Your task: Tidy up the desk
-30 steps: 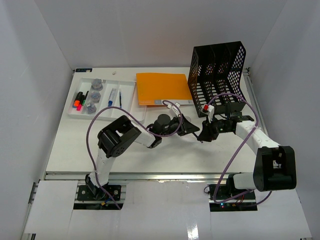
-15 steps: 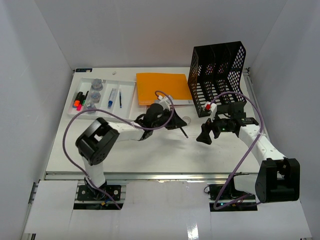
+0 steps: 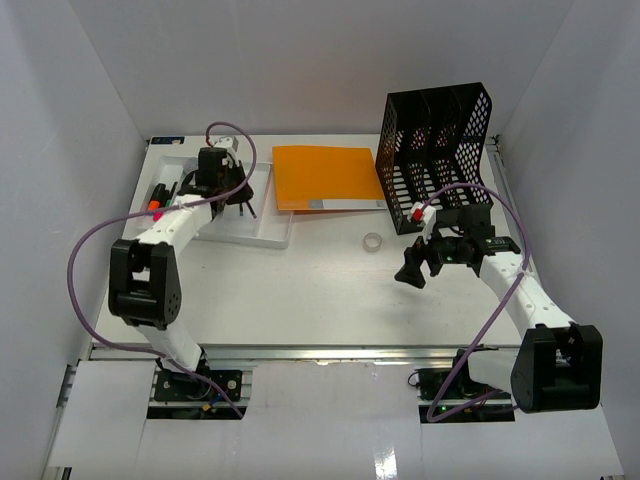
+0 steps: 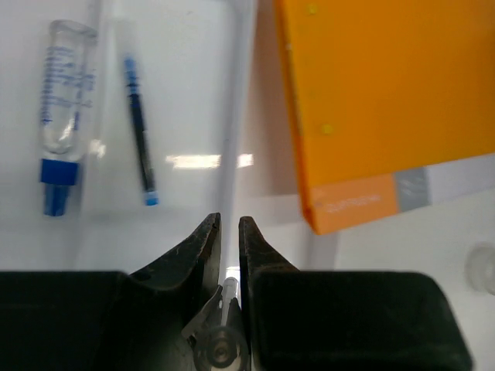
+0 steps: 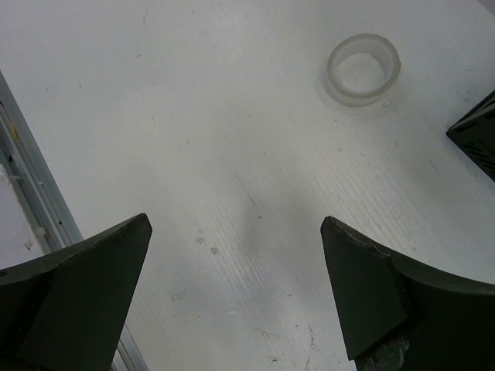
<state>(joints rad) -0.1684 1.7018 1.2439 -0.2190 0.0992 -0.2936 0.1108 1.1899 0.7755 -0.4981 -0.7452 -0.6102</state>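
Observation:
The white desk (image 3: 300,290) carries a white compartmented tray (image 3: 268,228) at the back left. My left gripper (image 3: 238,198) hovers over the tray's right compartment, shut on a thin pen (image 4: 225,292) with a clear barrel. In the left wrist view the left gripper (image 4: 226,221) hangs above the tray's divider wall. My right gripper (image 3: 412,271) stands wide open over bare desk at the right, holding nothing. A clear tape ring (image 3: 373,241) lies just to its upper left, and in the right wrist view the ring (image 5: 363,67) is beyond the fingertips.
An orange folder (image 3: 325,177) lies at the back centre, beside a black mesh file rack (image 3: 435,150). In the tray are a blue-capped tube (image 4: 60,116), a blue pen (image 4: 139,131) and markers (image 3: 157,207). A metal rail (image 3: 320,350) runs along the near edge.
My right gripper opened and let go of the pen, then stayed almost in place. The left arm swung from mid-desk to the tray at the back left, carrying the pen.

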